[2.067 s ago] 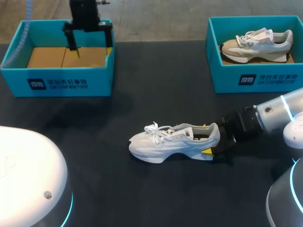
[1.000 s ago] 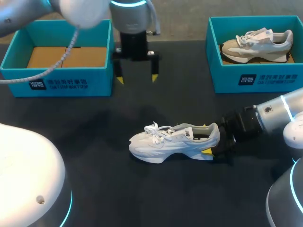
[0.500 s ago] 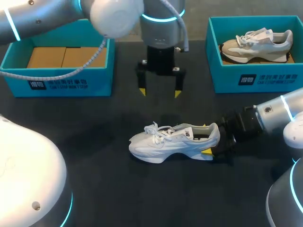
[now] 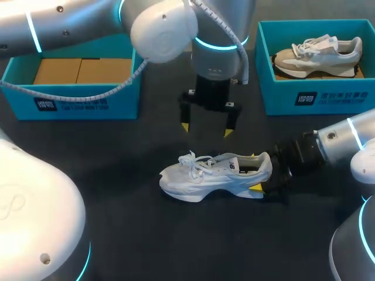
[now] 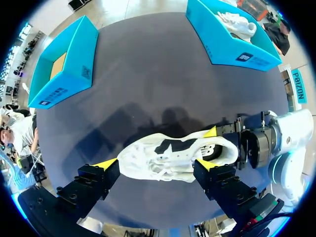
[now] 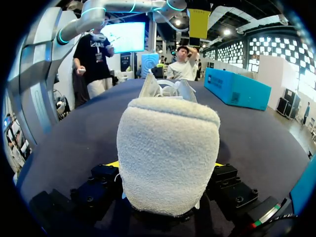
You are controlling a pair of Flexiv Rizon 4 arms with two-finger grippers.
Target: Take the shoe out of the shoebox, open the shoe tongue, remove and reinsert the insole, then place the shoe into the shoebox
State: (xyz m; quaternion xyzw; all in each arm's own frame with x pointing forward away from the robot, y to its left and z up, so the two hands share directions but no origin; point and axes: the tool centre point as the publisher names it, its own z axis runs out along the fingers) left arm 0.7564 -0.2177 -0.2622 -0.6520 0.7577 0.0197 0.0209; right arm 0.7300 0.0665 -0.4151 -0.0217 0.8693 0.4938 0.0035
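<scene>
The white shoe [image 4: 214, 175] stands upright on its sole near the middle of the dark desk [image 4: 117, 175], outside both boxes. Its long axis runs from side to side. The toe points to my left and the heel to my right.

The right tool [image 4: 258, 172] grips the heel, with one yellow tip on each side of it.

The left tool [image 4: 206, 130] hangs above the desk, just behind the middle of the shoe. Its fingers are wide apart and touch nothing. In the left wrist view the shoe lies under this tool, between the two tips.

The left box [image 4: 70, 104] shows a brown bottom. The right box [image 4: 316, 99] holds a second shoe [image 4: 319, 52].
</scene>
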